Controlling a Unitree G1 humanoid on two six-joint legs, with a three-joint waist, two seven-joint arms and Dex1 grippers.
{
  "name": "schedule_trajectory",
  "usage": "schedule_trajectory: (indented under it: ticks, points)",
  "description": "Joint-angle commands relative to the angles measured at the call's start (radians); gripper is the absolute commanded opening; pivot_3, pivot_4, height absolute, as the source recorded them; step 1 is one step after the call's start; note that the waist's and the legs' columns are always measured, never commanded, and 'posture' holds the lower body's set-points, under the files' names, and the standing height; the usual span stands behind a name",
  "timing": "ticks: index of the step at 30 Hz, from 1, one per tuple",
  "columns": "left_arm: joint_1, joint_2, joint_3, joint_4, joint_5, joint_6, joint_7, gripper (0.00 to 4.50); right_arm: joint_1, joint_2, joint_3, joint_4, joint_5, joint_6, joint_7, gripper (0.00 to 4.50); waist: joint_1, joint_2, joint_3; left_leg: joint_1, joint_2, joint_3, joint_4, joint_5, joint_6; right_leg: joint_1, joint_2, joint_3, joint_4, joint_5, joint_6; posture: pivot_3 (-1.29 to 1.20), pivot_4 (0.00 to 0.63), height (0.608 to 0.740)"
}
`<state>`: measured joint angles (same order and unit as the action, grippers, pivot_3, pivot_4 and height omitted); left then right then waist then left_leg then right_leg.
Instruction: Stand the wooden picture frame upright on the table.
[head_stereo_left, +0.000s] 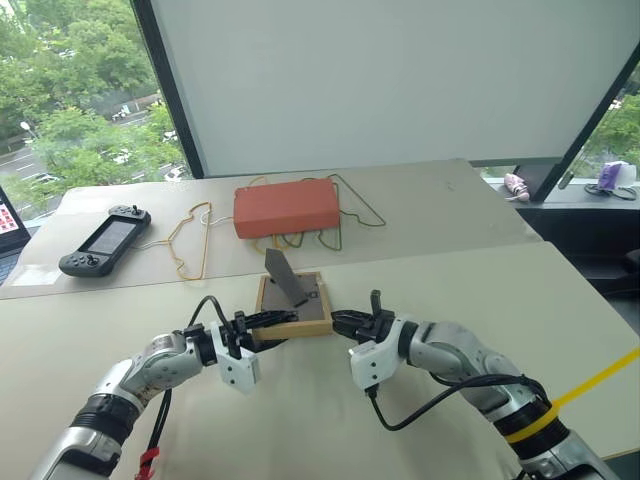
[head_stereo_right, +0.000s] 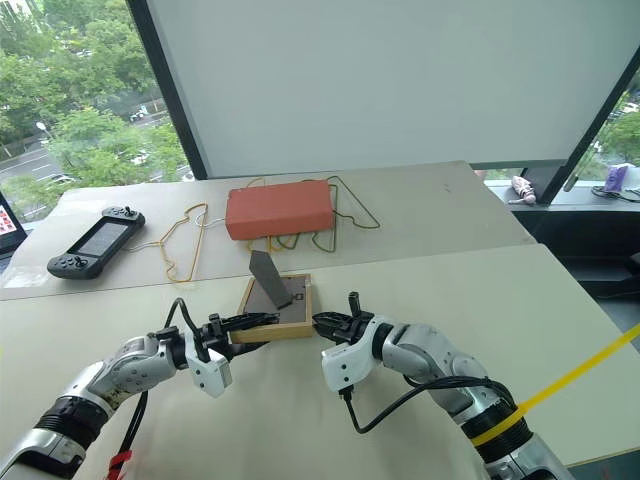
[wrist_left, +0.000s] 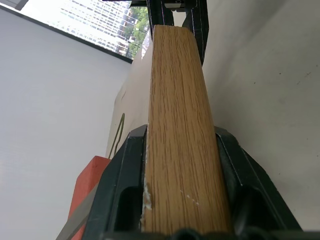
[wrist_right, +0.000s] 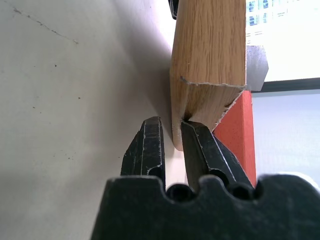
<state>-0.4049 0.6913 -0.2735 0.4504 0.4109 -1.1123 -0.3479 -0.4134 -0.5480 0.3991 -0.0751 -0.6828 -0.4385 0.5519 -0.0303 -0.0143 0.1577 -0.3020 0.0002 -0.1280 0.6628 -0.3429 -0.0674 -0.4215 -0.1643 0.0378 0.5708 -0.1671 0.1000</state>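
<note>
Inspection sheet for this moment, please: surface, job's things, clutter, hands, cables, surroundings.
Surface: beige table, bare around the work, a seam running across it.
Job's things: wooden picture frame lying back-up, not yet upright; its stand is folded out and points up.
Clutter: orange-red box, wire hangers and a handheld game console, all behind the frame.
Hands: left hand clamps the frame's near edge; right hand is at the frame's near right corner, grip unclear.
Cables: black cable looping under the right arm; yellow strap at right.
Surroundings: white blind, trees outside the windows.
</note>
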Motion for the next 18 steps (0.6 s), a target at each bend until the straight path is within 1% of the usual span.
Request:
schedule_trajectory:
  ticks: [1,2,3,4,5,8,9,10,11,12,13,14,18]
  points:
    - [-0.015,-0.054,-0.059,-0.045,-0.022,-0.052,-0.015,1.15,0.020,0.055,0.041,-0.057,0.073,-0.002,0.025,0.77,0.002,0.000,0.000,0.000,0.000,0.000,0.000,0.000,0.000,0.000,0.000,0.000,0.000,0.000,0.000,0.00,0.150,0.740]
    - [-0.012,-0.054,-0.055,-0.046,-0.024,-0.050,-0.017,1.15,0.033,0.057,0.027,-0.054,0.100,0.018,0.038,0.77,0.005,0.000,0.000,0.000,0.000,0.000,0.000,0.000,0.000,0.000,0.000,0.000,0.000,0.000,0.000,0.00,0.150,0.740]
    - [-0.010,-0.052,-0.051,-0.048,-0.022,-0.053,-0.018,1.15,0.045,0.046,0.010,-0.048,0.111,0.024,0.044,1.28,0.006,0.000,0.000,0.000,0.000,0.000,0.000,0.000,0.000,0.000,0.000,0.000,-0.001,0.000,0.000,0.00,0.150,0.740]
    - [-0.008,-0.051,-0.049,-0.049,-0.023,-0.055,-0.019,1.15,0.055,0.032,0.000,-0.043,0.121,0.023,0.052,1.40,0.005,0.000,0.000,-0.001,0.000,0.000,0.000,0.000,0.000,-0.001,0.000,0.000,-0.001,0.000,0.000,0.00,0.150,0.740]
    - [-0.006,-0.050,-0.047,-0.049,-0.026,-0.056,-0.021,1.15,0.064,0.019,-0.010,-0.038,0.128,0.025,0.058,1.83,0.004,0.000,0.000,-0.002,0.000,0.000,0.000,0.000,0.000,-0.001,0.000,0.000,-0.001,0.000,0.000,0.00,0.150,0.740]
    - [-0.001,-0.045,-0.047,-0.053,-0.032,-0.059,-0.024,1.15,0.083,-0.021,-0.032,-0.039,0.143,0.001,0.048,2.77,0.004,0.000,0.000,-0.001,0.000,0.000,0.000,0.000,0.000,-0.001,0.000,0.000,-0.002,0.000,0.000,0.00,0.150,0.740]
    - [0.000,-0.043,-0.047,-0.054,-0.035,-0.061,-0.024,1.15,0.089,-0.030,-0.040,-0.045,0.151,0.003,0.044,3.00,0.004,0.000,0.000,-0.001,0.000,0.000,0.000,0.000,0.000,-0.001,0.000,0.000,-0.002,0.000,0.000,0.00,0.150,0.740]
    - [0.001,-0.040,-0.047,-0.056,-0.035,-0.065,-0.024,1.15,0.095,-0.038,-0.047,-0.050,0.157,0.009,0.042,3.41,0.004,0.000,0.000,-0.001,0.000,0.000,0.000,0.000,0.000,-0.001,0.000,0.000,-0.002,0.000,0.000,0.00,0.150,0.740]
    - [0.002,-0.035,-0.045,-0.058,-0.034,-0.076,-0.021,1.15,0.106,-0.049,-0.058,-0.053,0.162,0.021,0.043,3.66,0.004,0.000,0.000,-0.001,0.000,0.000,0.000,0.000,0.000,-0.001,0.000,0.000,-0.001,0.000,0.000,0.00,0.150,0.740]
    - [0.003,-0.030,-0.042,-0.059,-0.032,-0.085,-0.017,1.15,0.118,-0.063,-0.069,-0.054,0.161,0.024,0.039,4.07,0.005,0.000,0.000,-0.001,0.000,0.000,0.000,0.000,0.000,-0.001,0.000,0.000,-0.001,0.000,0.000,0.00,0.150,0.740]
    - [0.003,-0.025,-0.039,-0.059,-0.030,-0.089,-0.016,1.15,0.132,-0.080,-0.081,-0.054,0.160,0.031,0.039,4.32,0.006,0.000,0.000,-0.001,0.000,0.000,0.000,0.000,0.000,0.000,0.000,0.000,-0.002,0.000,0.000,0.00,0.150,0.740]
    - [0.003,-0.021,-0.037,-0.057,-0.028,-0.091,-0.015,1.15,0.146,-0.095,-0.093,-0.051,0.154,0.038,0.033,4.47,0.009,0.000,0.000,-0.001,0.000,0.001,0.000,0.000,0.000,0.000,0.000,0.000,-0.002,0.000,0.000,0.00,0.150,0.740]
    - [0.003,-0.011,-0.032,-0.047,-0.022,-0.093,-0.012,1.15,0.186,-0.159,-0.173,-0.032,0.123,0.065,-0.027,4.47,0.024,0.000,0.000,-0.001,-0.001,0.001,0.000,0.000,0.000,0.002,-0.001,0.000,-0.004,0.000,0.000,0.00,0.150,0.740]
